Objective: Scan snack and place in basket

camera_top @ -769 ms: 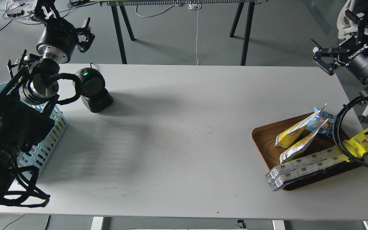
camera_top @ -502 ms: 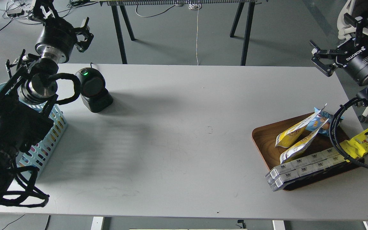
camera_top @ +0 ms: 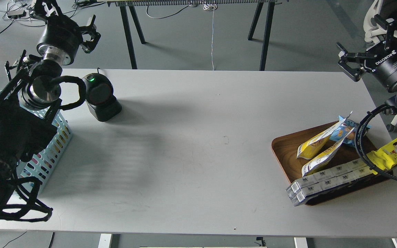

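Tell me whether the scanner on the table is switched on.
On, it seems: the scanner shows a small green light glowing on top of its round black head.

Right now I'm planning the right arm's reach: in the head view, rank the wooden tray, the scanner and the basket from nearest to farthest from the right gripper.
From the right gripper, raised past the table's far right corner:
1. Wooden tray, on the table's right side, below the gripper.
2. Scanner, far left of the table.
3. Basket, at the table's left edge, partly behind the left arm.
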### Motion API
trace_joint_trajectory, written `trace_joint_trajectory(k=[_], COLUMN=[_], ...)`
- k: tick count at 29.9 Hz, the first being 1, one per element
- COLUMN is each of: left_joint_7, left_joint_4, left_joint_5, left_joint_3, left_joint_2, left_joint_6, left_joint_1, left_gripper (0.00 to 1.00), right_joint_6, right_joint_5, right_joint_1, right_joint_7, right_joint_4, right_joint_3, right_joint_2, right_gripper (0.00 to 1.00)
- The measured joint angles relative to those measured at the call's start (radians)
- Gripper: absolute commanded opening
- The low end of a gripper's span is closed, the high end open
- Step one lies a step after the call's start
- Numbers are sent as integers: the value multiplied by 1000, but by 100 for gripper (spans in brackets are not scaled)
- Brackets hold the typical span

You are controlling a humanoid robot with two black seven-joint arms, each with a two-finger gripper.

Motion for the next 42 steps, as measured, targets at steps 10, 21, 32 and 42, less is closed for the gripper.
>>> trace_joint_trajectory(k=[10,21,32,42], left_joint_7=[1,-2,-3,-4], left_joint_4=[-24,-31,-32,-31], left_joint_5=[-1,-2,-3,-5], left_joint_3=[-11,-16,-18,-18], left_joint_2=[6,3,28,37], left_joint_6=[-22,-26,-32,-33], left_joint_1=[0,0,-3,-1], left_gripper=[100,100,100,100], right_joint_6=[2,-16,-92,-88], right_joint_5=[-23,-74,-141,-249], right_joint_1=[47,349,1006,1528], right_joint_7=[-14,-32,-73,-137], right_joint_4=[-143,-126,93,446], right_joint_3=[-18,-525,-1329,-1968], right_joint_2=[-17,-205,-306,-194], right_gripper=[99,99,99,97])
